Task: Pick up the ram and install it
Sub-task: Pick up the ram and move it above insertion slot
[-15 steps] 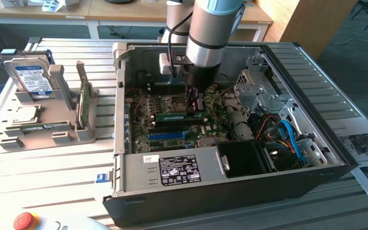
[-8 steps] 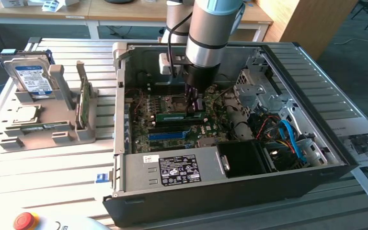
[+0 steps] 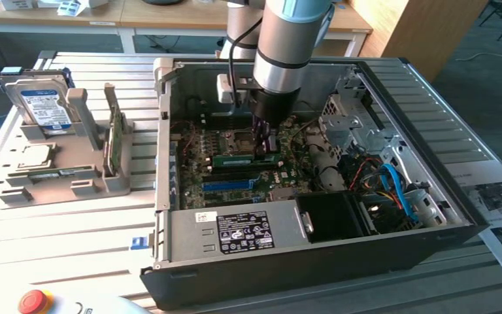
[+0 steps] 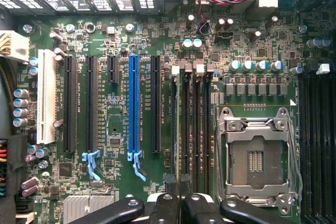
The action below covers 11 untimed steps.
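Note:
The ram is a thin green stick lying along the memory slots of the motherboard inside the open computer case. My gripper reaches straight down into the case and is shut on the end of the stick towards the exterior view's right. In the wrist view the ram shows edge-on as a thin line in a dark memory slot, next to the other slots. The black fingertips of the gripper are pressed together on it. I cannot tell whether the stick is fully seated.
The CPU socket beside the slots is open and bare. At the exterior view's left a grey holder carries a hard drive, a square silvery chip and another green stick. Cables and drive cages crowd the case's other side.

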Each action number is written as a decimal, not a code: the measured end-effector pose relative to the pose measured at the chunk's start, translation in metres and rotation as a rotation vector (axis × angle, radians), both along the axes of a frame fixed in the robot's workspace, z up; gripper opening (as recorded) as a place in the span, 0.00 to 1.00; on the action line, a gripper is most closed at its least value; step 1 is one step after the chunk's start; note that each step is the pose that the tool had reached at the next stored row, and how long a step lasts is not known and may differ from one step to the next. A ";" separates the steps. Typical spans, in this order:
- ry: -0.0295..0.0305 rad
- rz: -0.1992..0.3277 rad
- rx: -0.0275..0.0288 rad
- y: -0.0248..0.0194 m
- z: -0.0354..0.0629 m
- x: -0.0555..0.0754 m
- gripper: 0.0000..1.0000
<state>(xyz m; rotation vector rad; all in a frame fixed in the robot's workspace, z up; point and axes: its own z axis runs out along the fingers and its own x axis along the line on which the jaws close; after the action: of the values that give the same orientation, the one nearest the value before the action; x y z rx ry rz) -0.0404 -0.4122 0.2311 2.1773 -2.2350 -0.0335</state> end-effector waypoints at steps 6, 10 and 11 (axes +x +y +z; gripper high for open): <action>0.0001 0.000 -0.0001 -0.0003 -0.0012 0.000 0.12; 0.0000 0.000 0.0000 -0.0007 -0.0013 0.000 0.12; 0.0000 0.000 0.0000 -0.0007 -0.0013 0.000 0.12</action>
<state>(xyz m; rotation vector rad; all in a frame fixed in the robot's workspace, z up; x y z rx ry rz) -0.0404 -0.4129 0.2298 2.1773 -2.2349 -0.0336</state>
